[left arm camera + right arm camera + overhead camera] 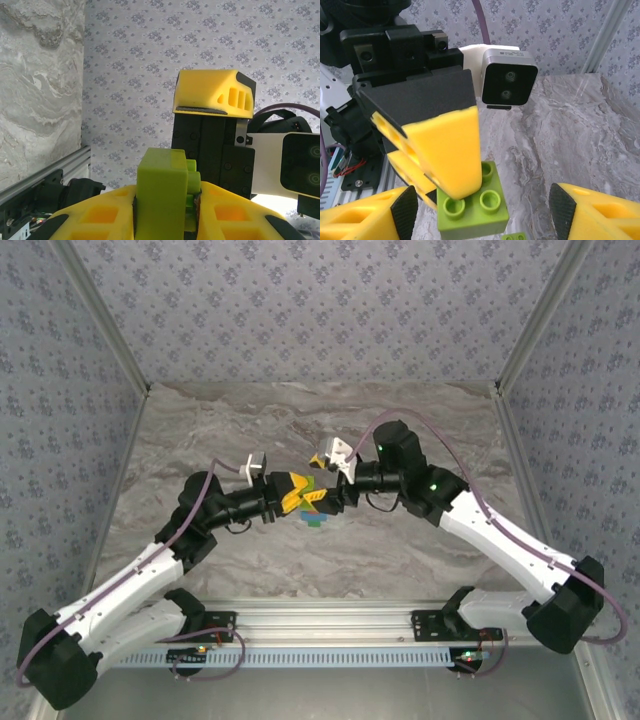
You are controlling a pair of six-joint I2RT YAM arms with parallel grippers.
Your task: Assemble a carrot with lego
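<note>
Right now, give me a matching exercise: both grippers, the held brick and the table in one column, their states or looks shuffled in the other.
Column one:
1 left gripper
2 right gripper
3 lime-green brick
4 table

Column two:
A grey marbled surface
B open
C shut on the brick
D held aloft

Pairs: 1-C, 2-B, 3-D, 4-A.

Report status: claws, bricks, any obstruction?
Left claw shut on lime brick. Right claw open, straddling it. Spare bricks on table beneath. Nothing in the way.
</note>
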